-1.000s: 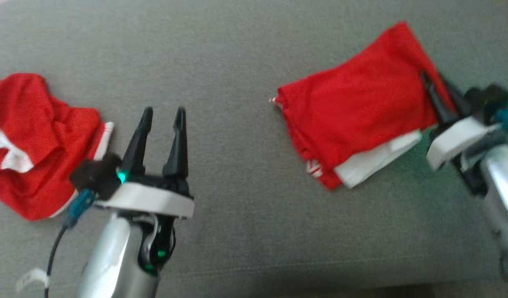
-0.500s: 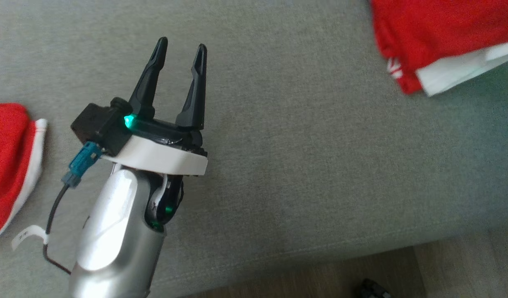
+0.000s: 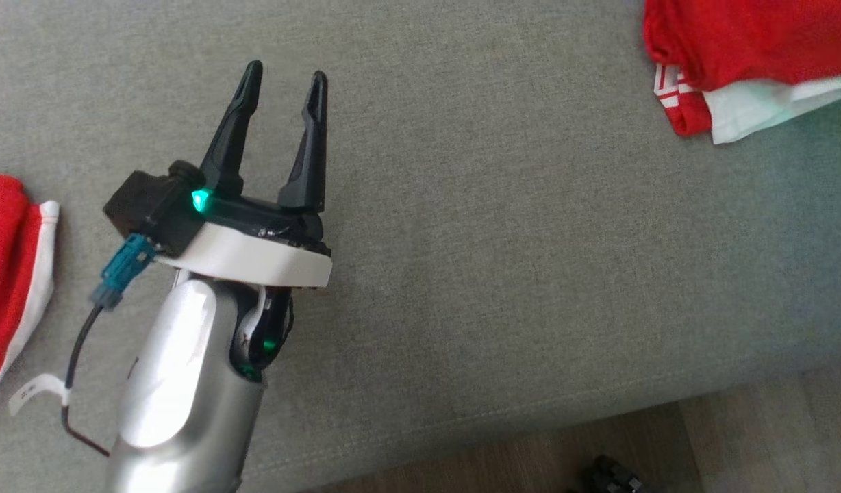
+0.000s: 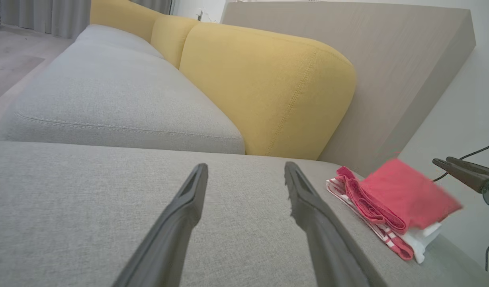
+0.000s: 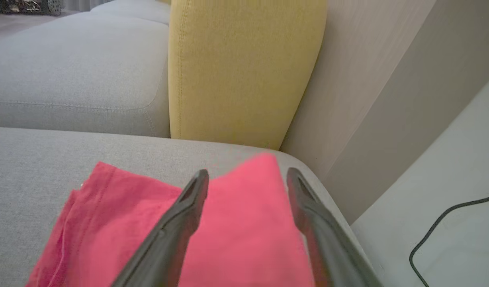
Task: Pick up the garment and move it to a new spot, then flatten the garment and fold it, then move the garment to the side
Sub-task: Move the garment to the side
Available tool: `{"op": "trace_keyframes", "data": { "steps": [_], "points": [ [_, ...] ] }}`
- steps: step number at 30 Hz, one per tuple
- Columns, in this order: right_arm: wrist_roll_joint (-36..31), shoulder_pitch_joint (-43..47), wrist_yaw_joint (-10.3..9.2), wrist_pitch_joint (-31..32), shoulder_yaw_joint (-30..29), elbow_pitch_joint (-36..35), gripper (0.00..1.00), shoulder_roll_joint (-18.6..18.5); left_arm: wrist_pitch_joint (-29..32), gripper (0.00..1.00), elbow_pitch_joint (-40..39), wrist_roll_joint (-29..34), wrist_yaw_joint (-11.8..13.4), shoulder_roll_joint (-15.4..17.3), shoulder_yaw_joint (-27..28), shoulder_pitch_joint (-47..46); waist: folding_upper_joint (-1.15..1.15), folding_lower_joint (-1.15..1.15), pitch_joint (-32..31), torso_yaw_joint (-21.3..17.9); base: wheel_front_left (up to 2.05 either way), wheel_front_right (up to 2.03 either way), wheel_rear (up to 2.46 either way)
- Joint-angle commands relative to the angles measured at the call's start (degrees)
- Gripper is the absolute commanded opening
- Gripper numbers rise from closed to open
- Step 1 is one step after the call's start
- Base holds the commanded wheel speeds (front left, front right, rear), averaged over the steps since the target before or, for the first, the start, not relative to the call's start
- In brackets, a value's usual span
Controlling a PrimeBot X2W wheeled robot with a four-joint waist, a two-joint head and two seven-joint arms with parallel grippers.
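Note:
The garment [image 3: 735, 41] is red with white trim and lies folded on the grey sofa seat [image 3: 503, 226], at the top right corner of the head view. In the right wrist view the garment [image 5: 236, 231] spreads under my right gripper [image 5: 247, 175], whose fingers stand apart over its blurred far corner. My left gripper [image 3: 283, 72] is open with nothing in it and hovers over bare seat well left of the garment. From the left wrist, the folded garment [image 4: 400, 199] lies right of my left gripper [image 4: 245, 167], with the right gripper's fingers [image 4: 463, 175] just beyond its raised corner.
A second red and white garment [image 3: 6, 260] lies crumpled at the left edge. Yellow back cushions [image 4: 264, 87] and a beige panel [image 4: 388, 59] stand behind the seat. The seat's front edge meets wooden floor [image 3: 598, 445]. A black cable [image 5: 447, 223] runs beside the sofa's end.
The head camera has shifted, putting the folded garment at the top right corner. A second ago my right gripper was shut on the garment's right edge; now its fingers stand apart.

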Motion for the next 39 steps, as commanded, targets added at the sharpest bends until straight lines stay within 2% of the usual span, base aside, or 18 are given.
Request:
{"op": "trace_keyframes", "data": {
  "steps": [1, 12, 19, 27, 32, 39],
  "points": [
    [-0.6, -0.6, 0.37, -0.9, -0.5, -1.5, 1.00, -0.8, -0.3, 1.00, -1.6, 0.0, -0.3, 0.5, 1.9, 0.1, 0.00, 0.00, -0.6, 0.3, 0.00, 0.00, 0.00],
    [-1.6, 3.0, 0.37, -3.3, 1.1, -6.4, 1.00, 2.8, -0.3, 1.00, -1.6, -2.7, 0.8, 0.5, 2.5, 3.2, 0.00, 0.00, -6.9, 2.8, 0.00, 0.00, 0.00],
    [-0.2, 10.2, 0.37, -5.0, 1.2, -13.1, 1.00, 7.3, -0.3, 1.00, -2.0, -4.7, 2.4, 0.5, 3.2, 6.4, 0.00, 0.00, -12.5, 6.3, 0.00, 0.00, 0.00],
    [1.4, 20.2, 0.37, -6.2, -1.6, -20.3, 1.00, 13.4, -0.3, 1.00, -0.9, -4.5, 3.0, 0.5, 3.4, 10.6, 0.00, 0.00, -16.8, 9.8, 0.00, 0.00, 0.00],
    [1.5, 26.3, 0.37, -7.4, -2.8, -22.6, 1.00, 17.3, -0.3, 1.00, 0.4, -5.0, 3.2, 0.5, 2.3, 13.3, 0.00, 0.00, -19.6, 11.5, 0.00, 0.00, 0.00],
    [-0.8, 32.9, 0.37, -8.2, -4.0, -24.3, 1.00, 21.0, -0.3, 1.00, 0.5, -5.8, 3.4, 0.5, 2.2, 16.6, 0.00, 0.00, -22.5, 12.0, 0.00, 0.00, 0.00]
  ]
}}
